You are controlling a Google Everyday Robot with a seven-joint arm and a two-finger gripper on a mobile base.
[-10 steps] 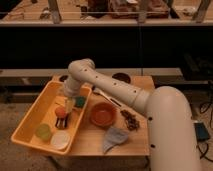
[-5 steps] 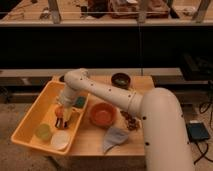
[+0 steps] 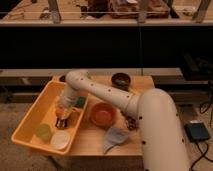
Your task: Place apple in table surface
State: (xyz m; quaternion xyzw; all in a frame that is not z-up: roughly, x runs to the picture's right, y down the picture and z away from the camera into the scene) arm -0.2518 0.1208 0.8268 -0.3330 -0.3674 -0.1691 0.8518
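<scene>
My arm reaches from the lower right across the table surface (image 3: 89, 143) of light tan planks and down into the yellow bin (image 3: 31, 131). The gripper (image 3: 62, 120) hangs low inside the bin, near its right wall. A small orange-red round thing, which looks like the apple (image 3: 59, 113), sits right at the gripper inside the bin and is partly hidden by it. I cannot see whether the gripper holds it.
In the bin, a pale green cup (image 3: 44, 131) and a white round lid (image 3: 60, 140) lie in front of the gripper. On the table stand an orange bowl (image 3: 102, 114), a dark bowl (image 3: 120, 79) at the back, and a grey cloth (image 3: 115, 138) near the front edge.
The arm has swung left and dropped, so the gripper now sits lower in the bin, over the orange-red thing.
</scene>
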